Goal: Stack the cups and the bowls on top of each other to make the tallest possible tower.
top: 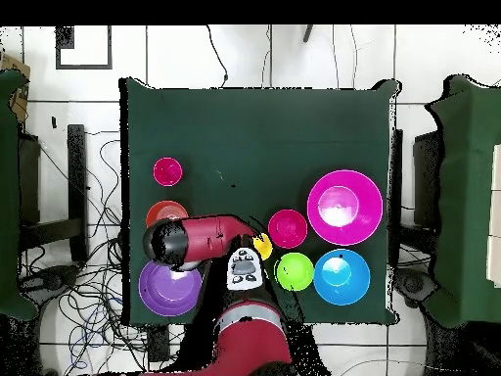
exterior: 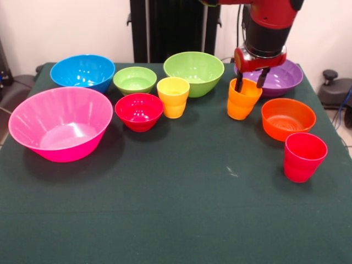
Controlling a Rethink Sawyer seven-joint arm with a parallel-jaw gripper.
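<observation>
My gripper hangs over the orange cup, which stands on the table in front of the shallow purple bowl. The jaws stand open: one finger dips inside the cup's rim, the other is at its right edge. The yellow cup and the red cup stand apart. The pink bowl, blue bowl, small green bowl, small red bowl, lime bowl and small orange bowl all stand separately. Nothing is stacked. In the overhead view the arm hides the orange cup.
The green cloth table runs toward the front edge below the row of cups and bowls. The overhead view shows the purple bowl, the orange bowl and the red cup in a column on the left.
</observation>
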